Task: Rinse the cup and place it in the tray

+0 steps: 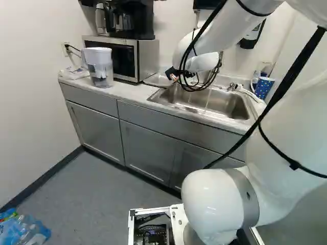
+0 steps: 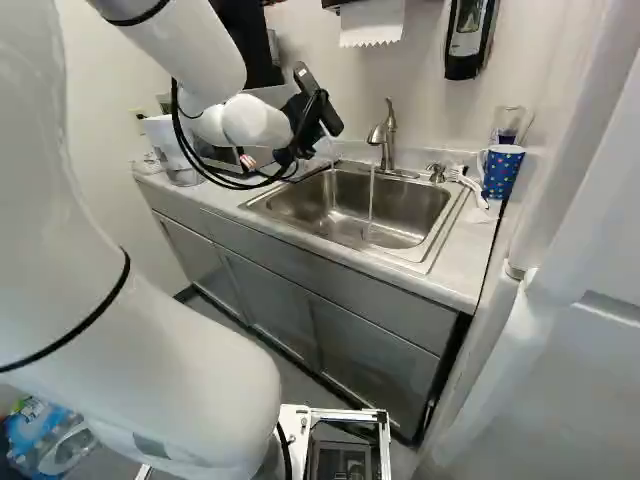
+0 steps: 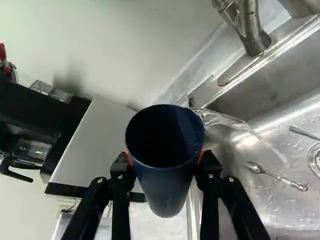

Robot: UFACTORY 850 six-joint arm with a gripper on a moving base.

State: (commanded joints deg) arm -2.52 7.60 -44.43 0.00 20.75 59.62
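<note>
Dark-blue and squeezed from both sides, the cup point(image 3: 165, 172) is in the tool point(image 3: 165, 157) near the sink point(image 2: 300, 203); wet walls could slide under a light grip, letting it twist or drop.

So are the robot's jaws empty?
No, in the wrist view the jaws hold a dark blue cup, with one jaw against each side of it.
</note>
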